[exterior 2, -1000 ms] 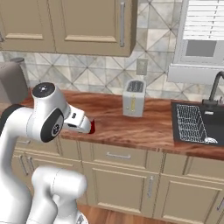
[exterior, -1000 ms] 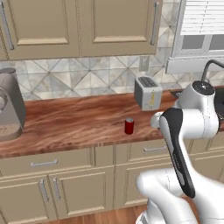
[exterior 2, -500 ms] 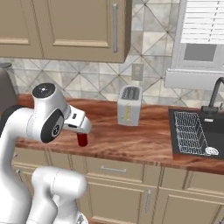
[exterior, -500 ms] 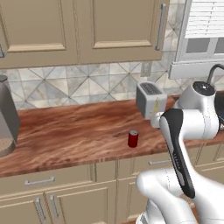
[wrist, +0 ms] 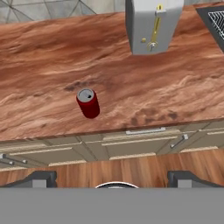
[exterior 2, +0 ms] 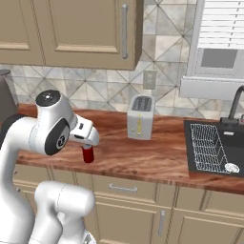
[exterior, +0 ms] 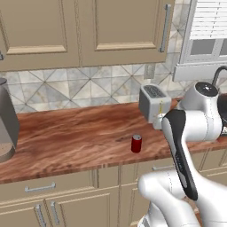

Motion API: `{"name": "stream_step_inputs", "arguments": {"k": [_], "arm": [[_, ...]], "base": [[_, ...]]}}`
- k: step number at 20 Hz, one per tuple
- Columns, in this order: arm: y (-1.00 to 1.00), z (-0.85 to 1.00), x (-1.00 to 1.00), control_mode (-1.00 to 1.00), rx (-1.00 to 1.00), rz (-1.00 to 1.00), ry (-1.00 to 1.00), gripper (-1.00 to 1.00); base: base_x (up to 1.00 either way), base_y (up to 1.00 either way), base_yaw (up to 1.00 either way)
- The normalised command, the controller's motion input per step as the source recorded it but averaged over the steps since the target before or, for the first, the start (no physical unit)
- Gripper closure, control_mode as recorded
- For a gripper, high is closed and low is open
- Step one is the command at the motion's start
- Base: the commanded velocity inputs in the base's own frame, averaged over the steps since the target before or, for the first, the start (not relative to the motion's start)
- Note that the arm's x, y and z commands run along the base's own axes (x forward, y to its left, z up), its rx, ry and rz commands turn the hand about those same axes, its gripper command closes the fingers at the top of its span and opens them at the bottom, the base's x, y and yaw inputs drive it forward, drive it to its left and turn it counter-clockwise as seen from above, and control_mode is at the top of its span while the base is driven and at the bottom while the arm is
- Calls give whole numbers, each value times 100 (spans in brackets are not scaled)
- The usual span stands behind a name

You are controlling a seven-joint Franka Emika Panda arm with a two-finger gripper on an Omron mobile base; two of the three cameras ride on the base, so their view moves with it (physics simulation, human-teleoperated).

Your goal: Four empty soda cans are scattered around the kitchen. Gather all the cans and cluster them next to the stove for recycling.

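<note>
One red soda can [exterior: 136, 143] stands upright near the front edge of the reddish-brown countertop [exterior: 66, 133]. In the right base view the soda can [exterior 2: 87, 153] sits just below my white hand. From the hand view I look down on the soda can [wrist: 88, 103], its silvery top showing. It lies ahead of my gripper [wrist: 113, 179] and a little to the left. The two fingertips [wrist: 41, 178] stand wide apart with nothing between them, back over the wood floor. The stove is out of view.
A silver toaster [exterior: 154, 103] stands behind and right of the can, against the tiled wall. A black sink [exterior 2: 214, 147] with a wire rack lies further right. A grey appliance [exterior: 6, 124] stands at the counter's left end. Beige drawers [wrist: 140, 140] run below.
The whole picture has shifted: the base has driven closer to the counter, so can and toaster appear larger and lower. The arm holds its pose and the gripper stays open.
</note>
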Motion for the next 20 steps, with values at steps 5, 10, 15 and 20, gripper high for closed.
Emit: {"name": "stream_step_inputs", "arguments": {"k": [5, 10, 15, 20], "arm": [[18, 0, 10, -100, -1, 0, 2, -100], [48, 0, 16, -100, -5, 0, 14, -100], [21, -2, 18, -100, -2, 2, 12, -100], [-3, -22, 10, -100, 2, 9, 1, -100]], "base": [[15, 20, 0], [0, 0, 0], [0, 0, 0], [0, 0, 0]]}}
